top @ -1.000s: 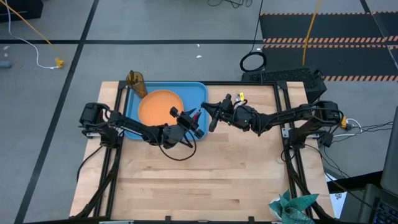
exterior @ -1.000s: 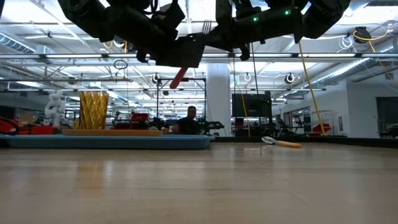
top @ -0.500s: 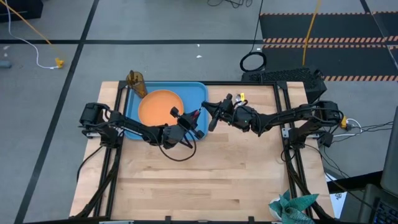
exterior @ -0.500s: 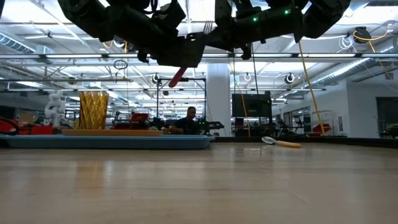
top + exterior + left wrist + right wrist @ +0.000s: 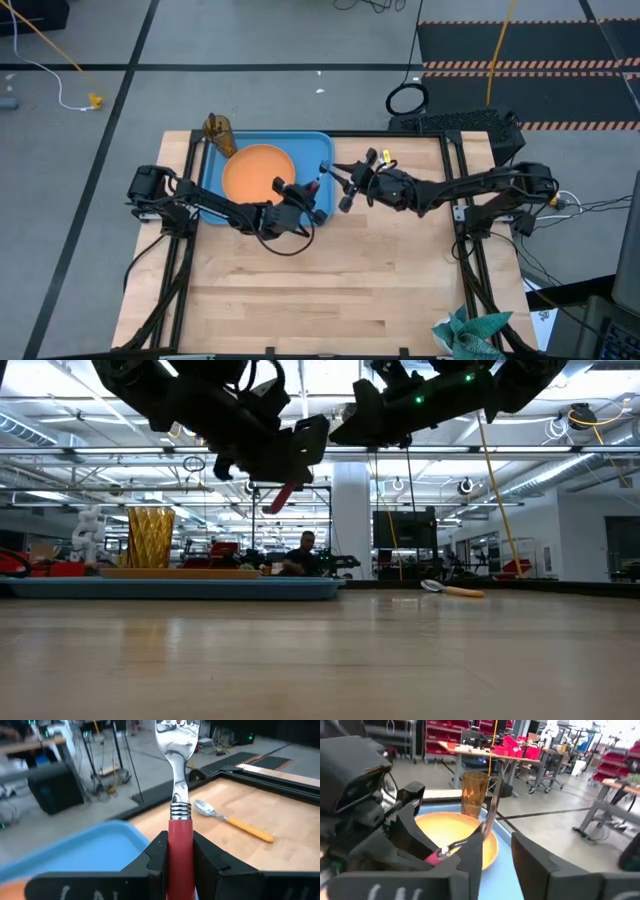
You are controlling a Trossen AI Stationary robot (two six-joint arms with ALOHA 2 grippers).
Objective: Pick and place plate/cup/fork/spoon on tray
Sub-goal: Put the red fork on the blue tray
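The fork [image 5: 178, 750], silver tines and red handle, is up in the air over the tray's right rim, and my left gripper [image 5: 305, 196] is shut on it. My right gripper [image 5: 496, 854] stands open just right of it, fingers toward the tine end [image 5: 490, 817]; no touch shows. The orange plate [image 5: 258, 170] lies on the light-blue tray [image 5: 312, 148]. The amber cup [image 5: 218, 130] stands at the tray's far left corner. The orange-handled spoon [image 5: 231, 821] lies on the wood at the table's far side. My left gripper pinches the red handle [image 5: 180, 837] between its two fingers, just behind the metal collar. The fingers come from the table's left and lie along the fork, whose tines point on ahead past them. The fork is lifted clear, and its handle end [image 5: 283, 497] slants down below the gripper.
Bare wooden table top [image 5: 330, 280] spreads toward the near edge. A green cloth [image 5: 470, 332] lies at the near right corner. Black frame rails [image 5: 458, 210] run along both sides. A person [image 5: 303, 555] sits in the room beyond the table.
My right gripper has opened, let go of the fork's tine end and drawn back a little toward the table's right edge. The fork stays with my left gripper, which has come down slightly; the red handle now hangs lower.
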